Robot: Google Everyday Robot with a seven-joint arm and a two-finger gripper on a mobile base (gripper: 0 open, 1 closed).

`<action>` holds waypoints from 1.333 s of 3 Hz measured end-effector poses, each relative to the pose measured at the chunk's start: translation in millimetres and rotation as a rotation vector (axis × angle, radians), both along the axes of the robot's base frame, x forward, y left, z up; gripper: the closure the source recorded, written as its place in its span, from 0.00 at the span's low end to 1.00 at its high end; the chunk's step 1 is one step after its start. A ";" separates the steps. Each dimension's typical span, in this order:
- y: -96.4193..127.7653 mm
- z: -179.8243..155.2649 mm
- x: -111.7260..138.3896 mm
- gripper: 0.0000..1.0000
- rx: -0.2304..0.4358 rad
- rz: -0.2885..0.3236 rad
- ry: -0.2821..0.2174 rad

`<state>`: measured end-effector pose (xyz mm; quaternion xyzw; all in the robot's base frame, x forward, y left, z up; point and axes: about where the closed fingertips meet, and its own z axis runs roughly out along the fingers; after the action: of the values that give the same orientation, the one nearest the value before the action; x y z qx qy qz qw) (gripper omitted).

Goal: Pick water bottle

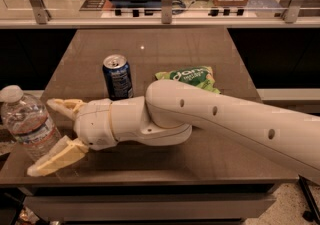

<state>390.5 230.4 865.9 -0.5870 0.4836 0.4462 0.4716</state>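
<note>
Two fingers of gripper (44, 136) spread wide, holding nothing, mouth facing water bottle (22, 119), upright at front-left edge of table (175, 49). Step: approach/pre-grasp. Next, prob.: push in till bottle sits between fingers, then close.

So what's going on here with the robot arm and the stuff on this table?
The robot's arm is stretched low across the table toward a clear water bottle standing upright at the table's edge. The gripper is open, with one finger behind the bottle and the other in front of its base. The bottle is bracketed but not gripped yet. A blue soda can and a green snack bag sit behind the arm.
</note>
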 end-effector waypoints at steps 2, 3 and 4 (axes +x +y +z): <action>1.4 1.6 -2.7 0.63 -0.003 0.005 -0.006; 2.7 2.4 -4.2 0.87 -0.003 0.008 -0.008; 4.0 3.2 -5.6 1.00 -0.004 0.012 -0.010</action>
<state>384.8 234.4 869.0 -0.5929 0.4787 0.4450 0.4703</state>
